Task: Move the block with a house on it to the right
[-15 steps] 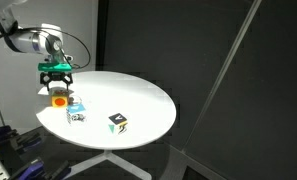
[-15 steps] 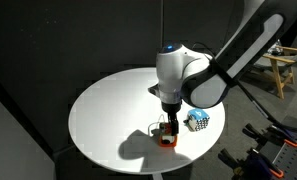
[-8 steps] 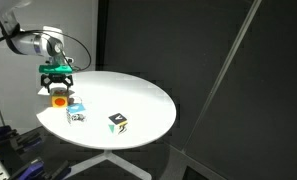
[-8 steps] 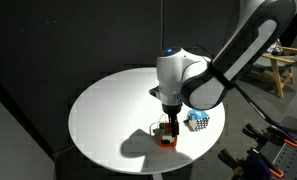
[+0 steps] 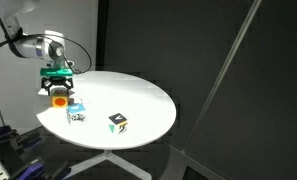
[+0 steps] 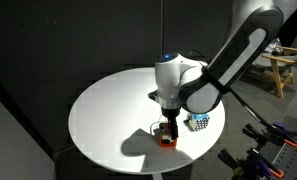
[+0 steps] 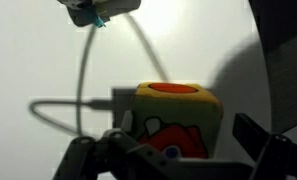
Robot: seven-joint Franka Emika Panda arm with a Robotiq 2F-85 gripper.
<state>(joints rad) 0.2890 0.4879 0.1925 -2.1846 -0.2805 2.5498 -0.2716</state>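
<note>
The block with a house on it [image 5: 59, 99] is a small orange-yellow cube with a red picture, near the edge of the round white table [image 5: 138, 95]. It also shows in an exterior view [image 6: 167, 141] and sits in the lower middle of the wrist view [image 7: 178, 122]. My gripper [image 5: 58, 86] hangs straight over it, also seen in an exterior view [image 6: 168, 130]. In the wrist view the gripper [image 7: 188, 145] is open, its fingers on both sides of the block, with a gap on the right side.
A blue-and-white cube [image 5: 75, 107] sits right beside the house block, also seen in an exterior view [image 6: 197, 121]. A white cube with green and dark marks [image 5: 117, 122] stands farther along the table. Dark walls surround the table.
The gripper has sunk slightly toward the house block and the arm has shifted a little. The cubes have not moved.
</note>
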